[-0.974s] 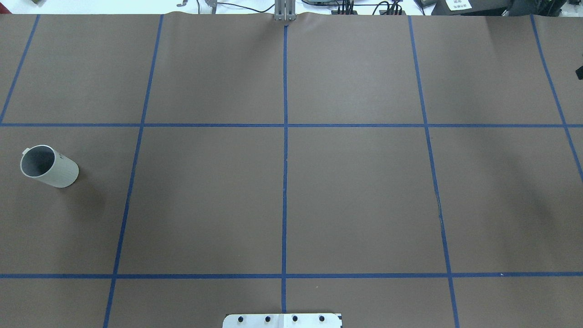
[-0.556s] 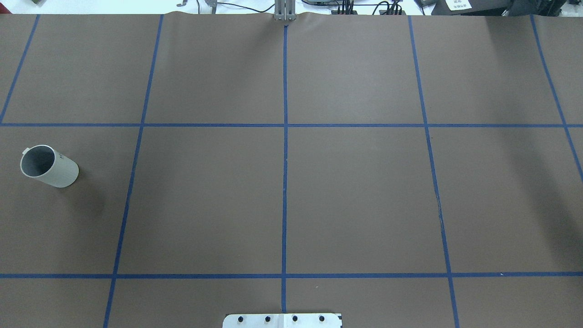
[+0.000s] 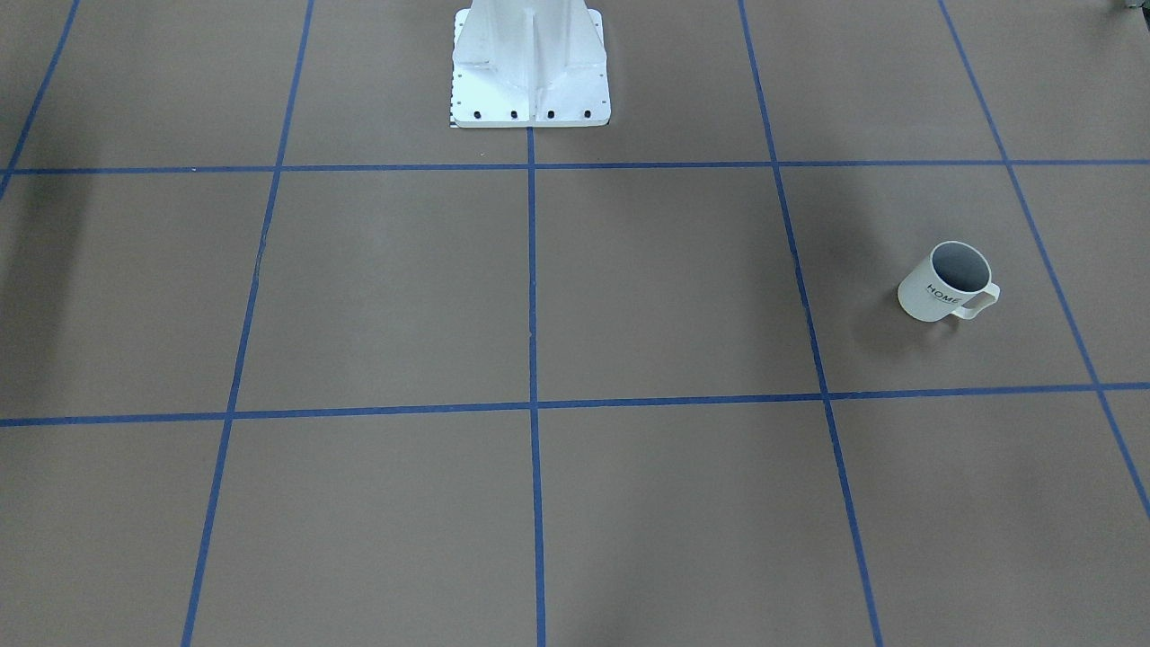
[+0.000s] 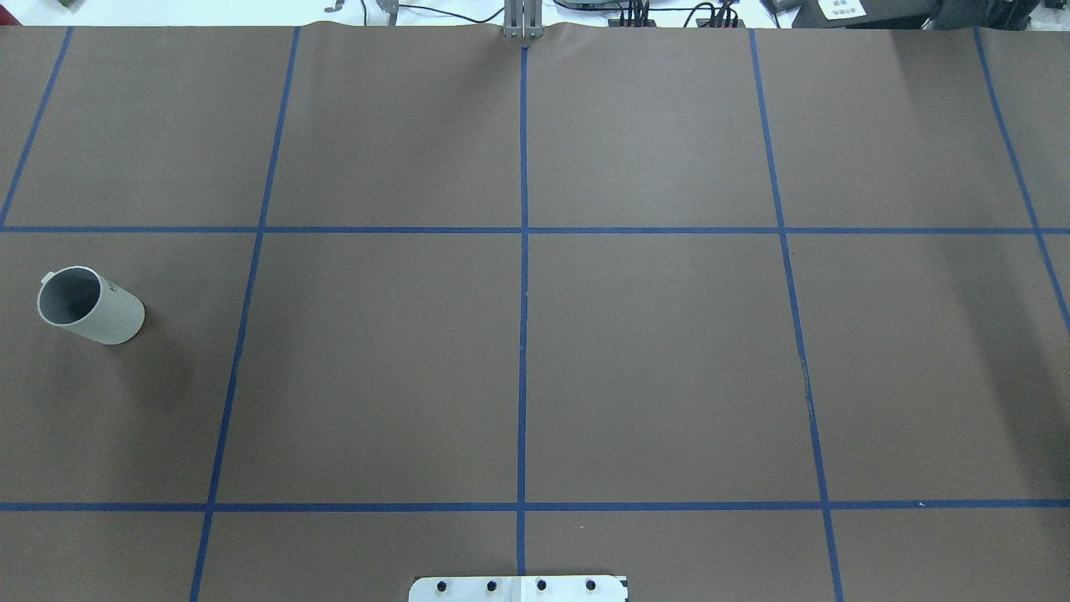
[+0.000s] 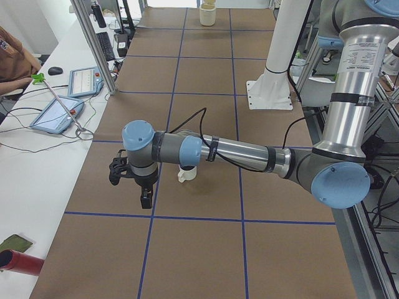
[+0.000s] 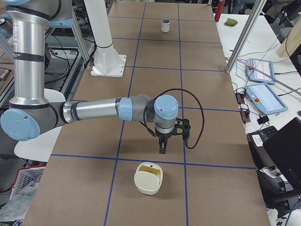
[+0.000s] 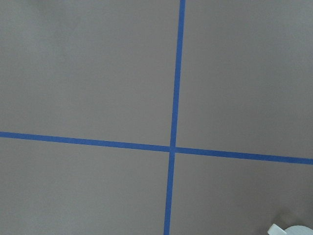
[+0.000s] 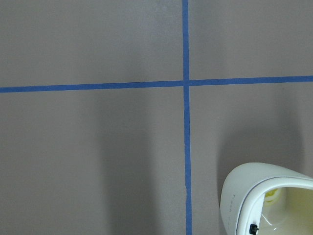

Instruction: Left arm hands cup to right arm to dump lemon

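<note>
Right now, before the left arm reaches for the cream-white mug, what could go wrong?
The left gripper hangs off to one side of the cream-white "HOME" mug, which only touches the left wrist view's corner; a misaligned descent could tip it. The mug's grey inside shows no lemon in the front or overhead view, so nothing may get dumped.

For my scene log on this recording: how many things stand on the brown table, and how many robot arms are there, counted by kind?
Mug: 1
Cream-white container: 1
Robot arms: 2 (left arm, right arm)
Total: 4
</note>
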